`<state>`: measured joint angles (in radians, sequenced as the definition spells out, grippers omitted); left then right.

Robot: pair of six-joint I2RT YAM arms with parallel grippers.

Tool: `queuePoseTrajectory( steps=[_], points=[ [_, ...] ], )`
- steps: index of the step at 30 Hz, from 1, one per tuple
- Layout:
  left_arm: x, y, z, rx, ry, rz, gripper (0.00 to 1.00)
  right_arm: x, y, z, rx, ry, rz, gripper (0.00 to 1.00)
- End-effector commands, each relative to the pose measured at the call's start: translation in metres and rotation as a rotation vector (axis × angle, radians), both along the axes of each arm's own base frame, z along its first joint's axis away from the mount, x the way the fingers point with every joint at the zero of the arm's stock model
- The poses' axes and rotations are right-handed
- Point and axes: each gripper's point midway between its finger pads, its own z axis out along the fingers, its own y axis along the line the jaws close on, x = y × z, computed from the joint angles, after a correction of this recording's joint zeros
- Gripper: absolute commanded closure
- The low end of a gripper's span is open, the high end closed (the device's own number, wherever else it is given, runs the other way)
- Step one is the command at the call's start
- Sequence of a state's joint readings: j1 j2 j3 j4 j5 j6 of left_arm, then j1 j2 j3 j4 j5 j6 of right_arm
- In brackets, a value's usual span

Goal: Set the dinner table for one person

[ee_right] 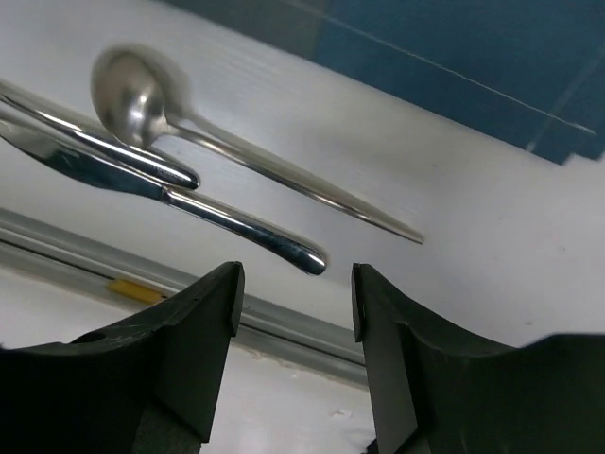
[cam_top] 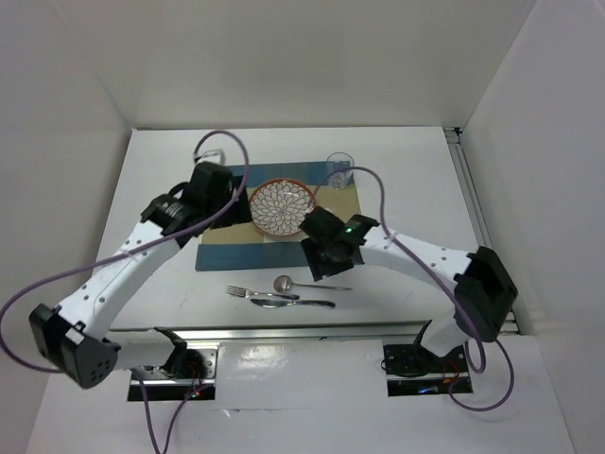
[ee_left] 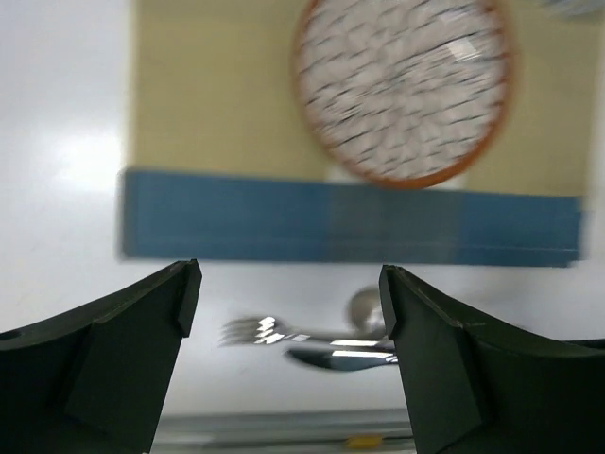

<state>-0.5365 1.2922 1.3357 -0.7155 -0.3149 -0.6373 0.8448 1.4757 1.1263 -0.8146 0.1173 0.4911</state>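
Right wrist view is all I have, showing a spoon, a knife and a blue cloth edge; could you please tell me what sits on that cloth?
Observer: A round patterned plate with an orange rim rests on the placemat, towards its far side.
Operator: Thank you; is there a glass anywhere?
Observer: Yes, a clear glass stands upright at the placemat's far right corner.
Operator: And where is the left tool?
Observer: The left tool is open and empty, above the placemat's left part, beside the plate.
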Motion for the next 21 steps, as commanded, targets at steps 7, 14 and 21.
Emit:
queuePoseTrajectory(
  steps=[7,14,21],
  points=[
    [-0.069,0.088,-0.029,0.005,0.077,0.254,0.06,0.017,0.056,-0.021,-0.062,-0.156,0.329,0.42],
    [-0.071,0.085,-0.041,0.021,0.124,0.234,0.06,0.013,0.075,-0.050,-0.037,-0.125,0.500,0.40],
    [-0.071,0.088,-0.046,0.036,0.140,0.237,0.06,0.015,0.075,-0.072,-0.030,-0.108,0.551,0.48]
  ],
)
